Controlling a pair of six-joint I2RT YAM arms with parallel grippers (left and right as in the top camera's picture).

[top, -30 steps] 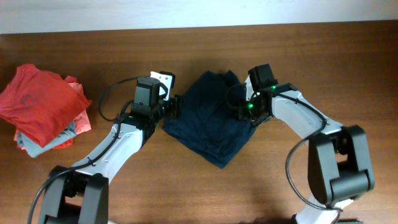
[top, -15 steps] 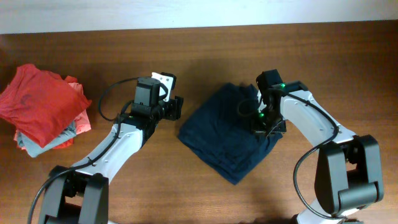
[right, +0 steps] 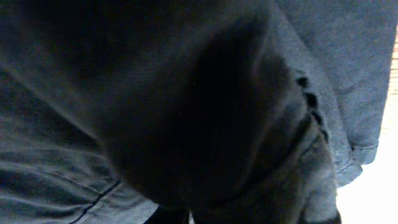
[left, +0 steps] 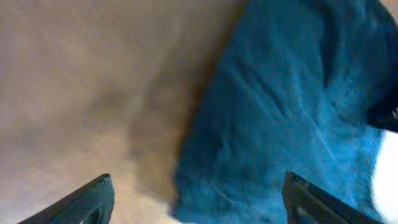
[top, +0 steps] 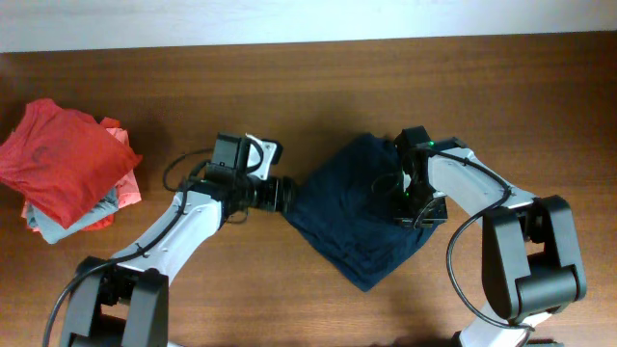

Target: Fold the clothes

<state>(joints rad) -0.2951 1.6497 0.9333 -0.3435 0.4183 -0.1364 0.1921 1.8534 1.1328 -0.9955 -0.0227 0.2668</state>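
The clothes are one dark navy garment [top: 352, 226], lying bunched in a rough diamond on the wooden table right of centre. My left gripper [top: 282, 193] is at the garment's left corner. In the left wrist view its fingers [left: 199, 190] are wide open, with the garment's edge [left: 280, 124] between and ahead of them. My right gripper [top: 416, 198] sits on the garment's upper right part. In the right wrist view bunched dark fabric [right: 186, 93] fills the frame and hides the fingers, which seem shut on it.
A pile of folded red, coral and light blue garments [top: 67, 164] lies at the table's far left. The table's back edge [top: 308, 43] runs along the top, with bare wood [top: 521, 106] to the right.
The right gripper has dragged the navy garment to the right and a little toward the front. The left gripper has followed to the right and lowered to the garment's left corner.
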